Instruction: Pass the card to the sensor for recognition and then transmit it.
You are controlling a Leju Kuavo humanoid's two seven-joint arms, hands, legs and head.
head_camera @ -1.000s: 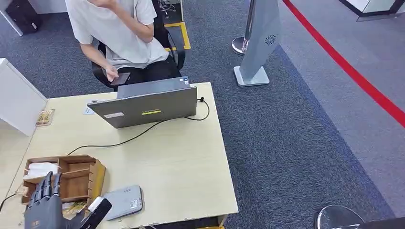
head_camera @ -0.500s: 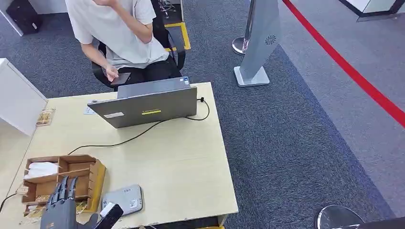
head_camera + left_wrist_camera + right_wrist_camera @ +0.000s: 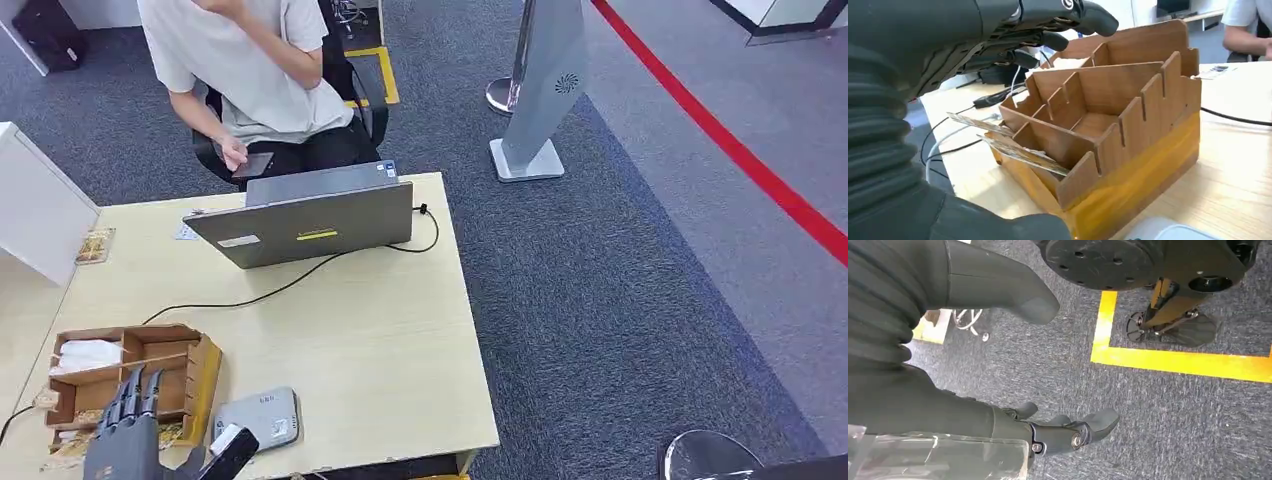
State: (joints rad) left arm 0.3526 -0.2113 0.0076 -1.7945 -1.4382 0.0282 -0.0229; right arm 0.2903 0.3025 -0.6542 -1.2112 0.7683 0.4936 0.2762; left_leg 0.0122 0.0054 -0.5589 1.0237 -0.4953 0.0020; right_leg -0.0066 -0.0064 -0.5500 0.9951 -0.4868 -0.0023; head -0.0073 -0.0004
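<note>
- A pale wooden table (image 3: 380,340) is standing at the frame's left.
- A laptop (image 3: 305,222), wooden organiser (image 3: 205,375) and grey sensor pad (image 3: 262,416) are sitting on it.

Grey carpet (image 3: 600,300), red barrier belt (image 3: 730,150), light wood table (image 3: 380,350), person (image 3: 250,70) seated behind.

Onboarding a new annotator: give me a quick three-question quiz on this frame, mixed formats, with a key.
1. True or false: the left hand is holding a card.
2. Multiple choice: what lies on the table just beside the wooden organizer, toward the laptop's side of the near edge? A) a mug B) a flat grey sensor C) a keyboard
3. Fill in: the right hand hangs over grey ____ marked with a yellow line.

Key: 1 false, its fingers are spread above the organizer; 2 B; 3 carpet.
</note>
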